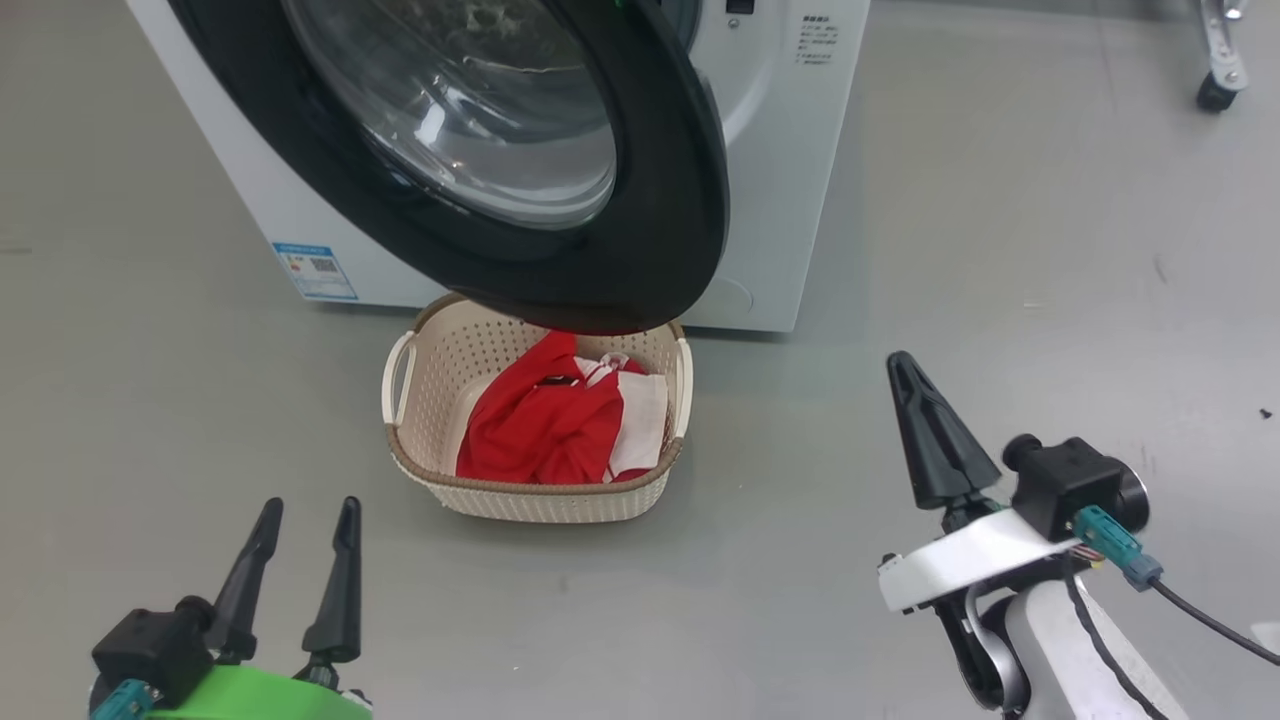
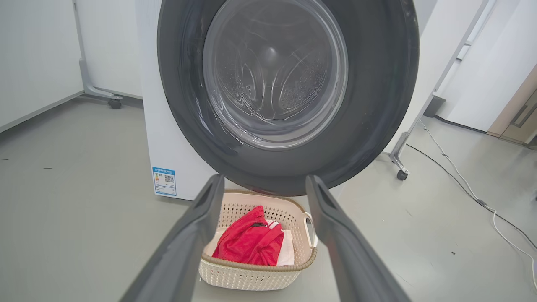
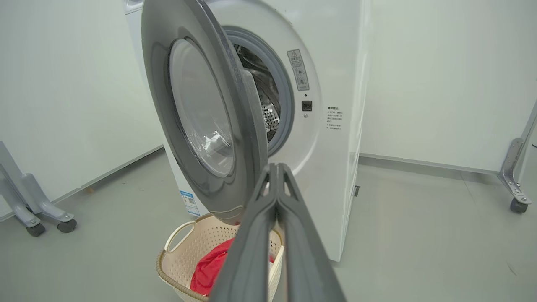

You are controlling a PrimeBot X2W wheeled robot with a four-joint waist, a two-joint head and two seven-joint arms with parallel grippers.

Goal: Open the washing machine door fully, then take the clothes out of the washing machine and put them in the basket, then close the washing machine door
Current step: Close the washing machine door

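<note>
The washing machine (image 1: 790, 150) (image 3: 335, 138) stands ahead with its door (image 1: 560, 170) (image 2: 289, 92) (image 3: 201, 121) swung partly open over the basket (image 1: 440, 480) (image 2: 251, 277) (image 3: 180, 256). Red and white clothes (image 1: 550, 420) (image 2: 251, 243) (image 3: 209, 268) lie inside the basket. My left gripper (image 1: 305, 515) (image 2: 262, 184) is open at the lower left, well short of the basket. At the lower right my right gripper (image 1: 900, 365) (image 3: 276, 167) is shut on nothing, its tips pointing toward the door's free edge without touching it.
Grey floor spreads all around. Wheeled metal frame legs stand at the far right (image 1: 1220, 60) (image 3: 514, 184) and at the left (image 3: 33, 209). A cable (image 2: 470, 184) runs over the floor to the right of the machine.
</note>
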